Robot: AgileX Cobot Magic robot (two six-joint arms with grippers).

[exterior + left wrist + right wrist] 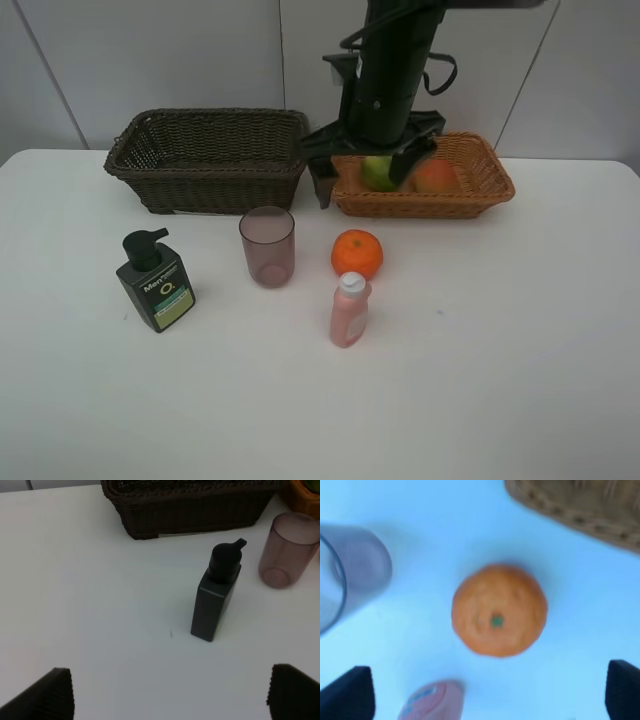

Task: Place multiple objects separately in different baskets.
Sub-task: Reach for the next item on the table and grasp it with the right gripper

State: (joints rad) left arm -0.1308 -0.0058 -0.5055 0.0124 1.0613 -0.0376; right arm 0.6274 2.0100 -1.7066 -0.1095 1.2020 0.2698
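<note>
The dark brown basket [205,160] is empty. A green fruit [377,172] and a red-yellow fruit [437,177] lie in the light tan basket [480,190]. On the table stand the dark green pump bottle [156,283] [216,597], the pink cup [267,246] [289,550] [347,575] and the small pink bottle [349,310] [432,700]. The orange [357,253] [499,610] lies behind the small pink bottle. My right gripper [362,188] [487,695] hangs open above the orange. My left gripper [170,700] is open and empty, short of the pump bottle.
The white table [500,350] ends at a white panelled wall behind the baskets. The right arm's black column [392,70] rises above the tan basket. The left arm is outside the exterior high view.
</note>
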